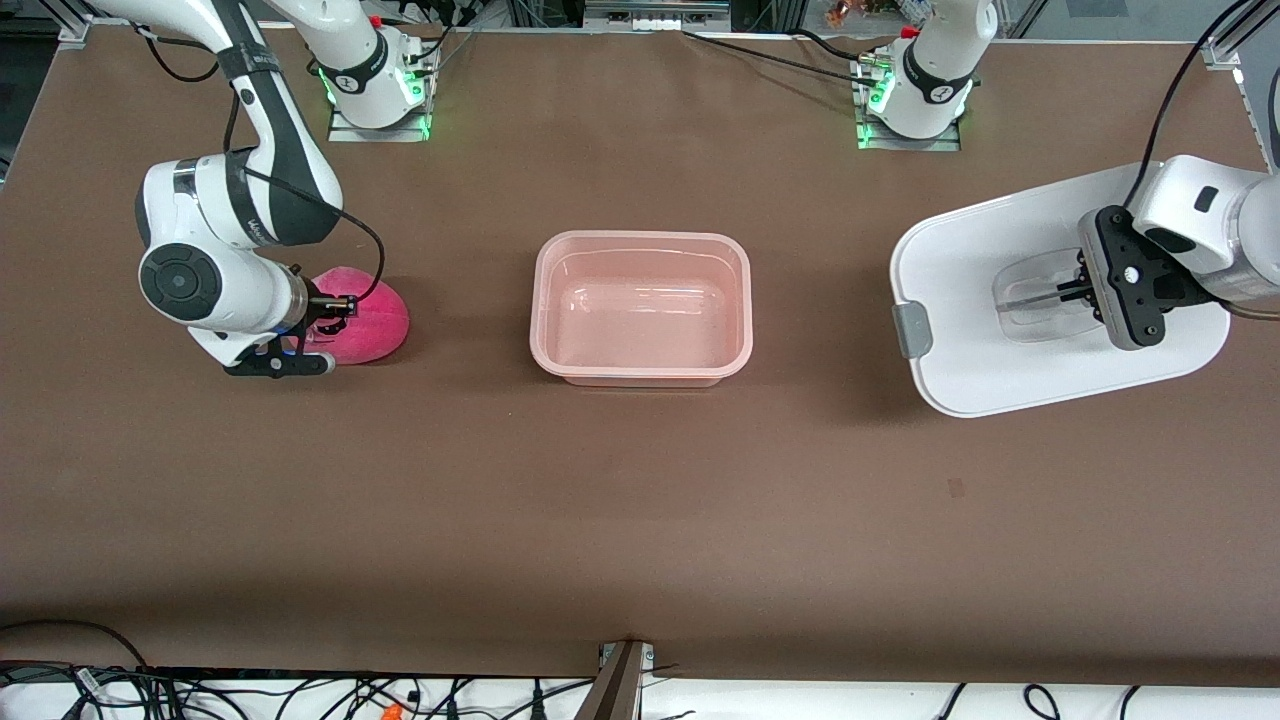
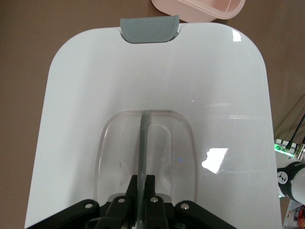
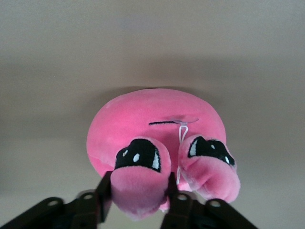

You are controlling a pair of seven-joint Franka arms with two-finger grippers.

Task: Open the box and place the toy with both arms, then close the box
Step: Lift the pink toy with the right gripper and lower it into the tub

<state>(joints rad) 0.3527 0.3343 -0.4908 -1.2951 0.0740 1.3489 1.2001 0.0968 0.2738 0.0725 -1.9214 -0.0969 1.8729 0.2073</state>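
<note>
The box (image 1: 640, 238), a pale pink tub, stands open and empty in the middle of the table; its edge also shows in the left wrist view (image 2: 200, 9). Its white lid (image 1: 960, 290) is off the tub, over the left arm's end of the table. My left gripper (image 1: 1075, 290) is shut on the lid's thin handle bar (image 2: 144, 143) in the clear recess; it shows in its own wrist view (image 2: 142, 183) above the lid (image 2: 157, 76). The hot-pink toy (image 1: 375, 315) is at the right arm's end. My right gripper (image 1: 335, 308) is closing on a lobe of the toy (image 3: 152, 119), with a finger (image 3: 104, 191) on each side.
One grey clip (image 1: 911, 329) shows on the lid's edge toward the tub, also in the left wrist view (image 2: 149, 28). Brown table surface lies between the toy, the tub and the lid. Cables hang along the table edge nearest the front camera.
</note>
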